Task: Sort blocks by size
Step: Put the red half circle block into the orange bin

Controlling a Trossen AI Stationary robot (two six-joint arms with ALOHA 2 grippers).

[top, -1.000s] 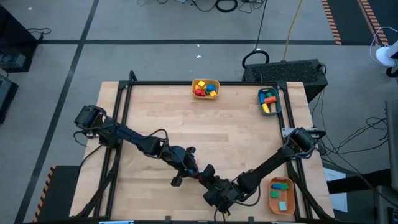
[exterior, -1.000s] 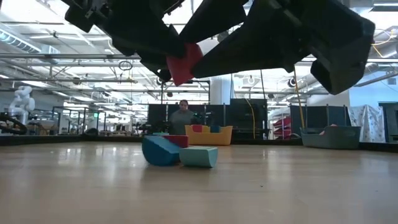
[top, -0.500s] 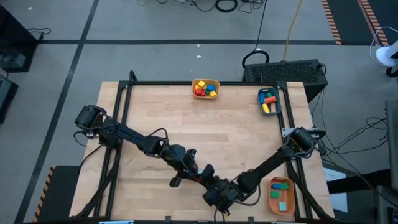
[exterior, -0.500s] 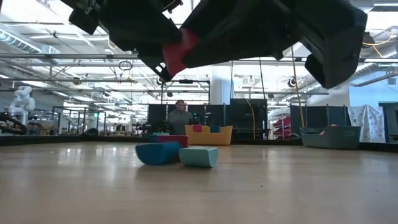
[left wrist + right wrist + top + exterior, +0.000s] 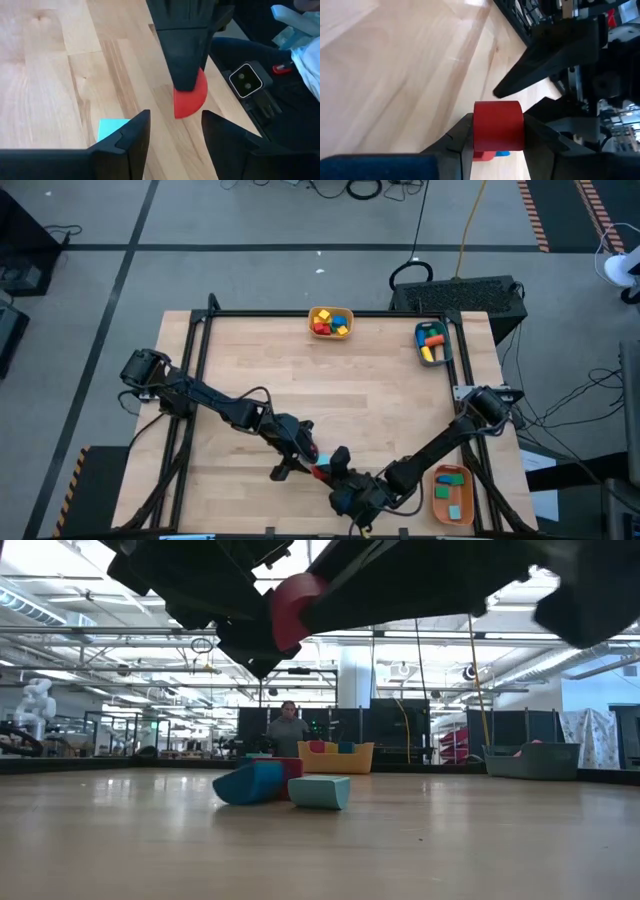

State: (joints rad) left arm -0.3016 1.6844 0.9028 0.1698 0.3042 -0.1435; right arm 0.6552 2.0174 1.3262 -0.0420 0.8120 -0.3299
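Your two arms meet low over the table's near edge, at about 6 o'clock on the wooden table (image 5: pixel 300 370). Your right gripper (image 5: pixel 498 145) holds a red block (image 5: pixel 498 126) pinched between its two fingers, lifted clear of the tabletop. Your left gripper (image 5: pixel 172 132) stands facing it with its fingers parted on either side of that same red block (image 5: pixel 190 100), not touching it.

Below the pair, three loose blocks lie bunched on the wood in the low view: a blue block (image 5: pixel 245 783) tipped on an edge, a red-sided one (image 5: pixel 291 773) just behind it, and a pale cyan block (image 5: pixel 319 791) touching them.

At 12 o'clock on the far edge sits your yellow bin (image 5: pixel 331 322) with red, yellow and blue blocks inside. At about 1 o'clock the teal bin (image 5: pixel 434 343) holds a few more. The orange bin (image 5: pixel 451 493) sits at about 4 o'clock, on the table's right side, with green and cyan blocks in it.

A person (image 5: pixel 291 728) stands in the room beyond the table.
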